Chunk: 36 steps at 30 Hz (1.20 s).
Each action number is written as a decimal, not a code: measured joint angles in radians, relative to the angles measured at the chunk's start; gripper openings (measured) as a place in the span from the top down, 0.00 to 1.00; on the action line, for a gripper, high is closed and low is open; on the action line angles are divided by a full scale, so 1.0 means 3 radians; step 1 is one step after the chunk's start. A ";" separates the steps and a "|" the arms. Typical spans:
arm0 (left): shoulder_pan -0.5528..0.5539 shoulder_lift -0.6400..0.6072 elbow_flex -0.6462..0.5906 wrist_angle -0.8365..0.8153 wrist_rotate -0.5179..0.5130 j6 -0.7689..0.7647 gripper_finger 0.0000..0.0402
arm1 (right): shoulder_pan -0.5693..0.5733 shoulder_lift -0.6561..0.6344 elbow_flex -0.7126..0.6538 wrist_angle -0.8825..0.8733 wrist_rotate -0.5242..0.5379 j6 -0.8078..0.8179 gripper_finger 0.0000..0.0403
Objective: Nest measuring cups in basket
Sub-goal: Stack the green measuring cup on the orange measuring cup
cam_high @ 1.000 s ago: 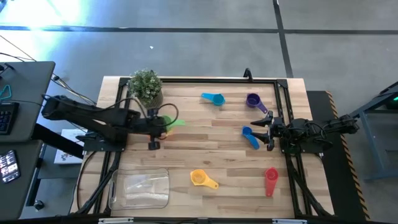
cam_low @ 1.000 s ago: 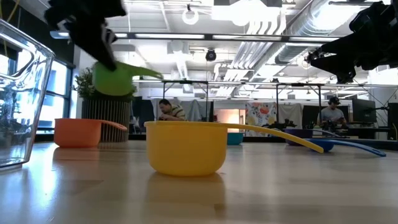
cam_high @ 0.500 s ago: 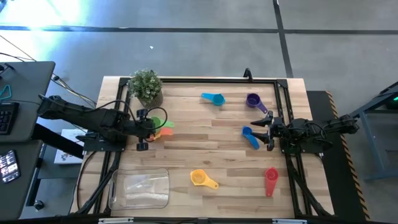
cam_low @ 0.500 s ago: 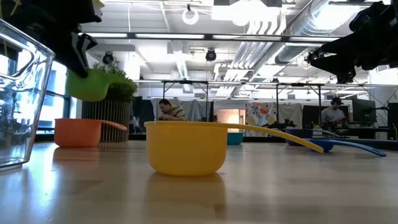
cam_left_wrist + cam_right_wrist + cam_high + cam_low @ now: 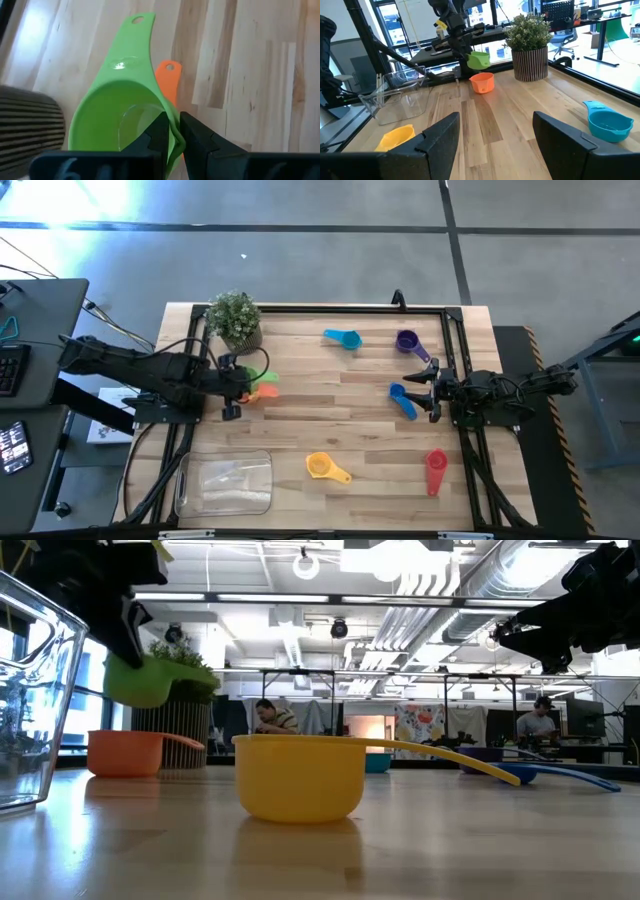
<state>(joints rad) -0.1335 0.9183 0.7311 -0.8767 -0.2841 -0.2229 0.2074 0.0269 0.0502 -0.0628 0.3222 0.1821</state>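
My left gripper [image 5: 238, 385] is shut on the green measuring cup [image 5: 120, 110], which it carries above the table at the left, just over the orange cup [image 5: 125, 752]. The orange cup stands on its base in front of the plant. The clear basket [image 5: 223, 483] sits at the near left. On the table lie the light blue [image 5: 343, 338], purple [image 5: 407, 341], dark blue [image 5: 402, 400], yellow [image 5: 322, 467] and red [image 5: 436, 468] cups. My right gripper [image 5: 425, 387] waits open at the right, beside the dark blue cup. My left gripper pinches the green cup's bowl wall at its rim [image 5: 176, 142], on the side away from the handle, with one finger inside the bowl and one outside. The fingers slant down from the table's left. The cup is lifted clear, mouth up, with its handle [image 5: 132, 35] pointing toward the table's right.
A small potted plant [image 5: 235, 320] stands at the far left, close behind the two cups. A black frame [image 5: 330, 308] runs along the table's edges. Bare wood lies mid-table between the cups.
My left gripper has carried the green cup toward the table's left edge and a little down, keeping its hold. The cup, which was to the right of the orange cup, now hangs over it. Most of the move came early in the second.
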 joint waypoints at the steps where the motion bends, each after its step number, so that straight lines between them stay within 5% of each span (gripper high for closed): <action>1: 0.0034 0.0006 0.0000 0.0002 0.0034 -0.0028 0.92 | 0.0001 0.0000 0.0001 0.0000 0.0000 -0.0001 0.40; 12: 0.0418 0.0199 0.0003 -0.0108 0.0467 0.0021 0.92 | 0.0001 0.0000 0.0000 0.0000 0.0000 -0.0001 0.40; 36: 0.0753 0.0824 0.0003 0.0407 0.0839 0.0170 0.92 | 0.0000 0.0000 0.0000 0.0000 0.0000 0.0000 0.40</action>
<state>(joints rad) 0.0925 1.1657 0.7319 -0.7548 -0.0322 -0.1719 0.2075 0.0269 0.0503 -0.0628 0.3222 0.1822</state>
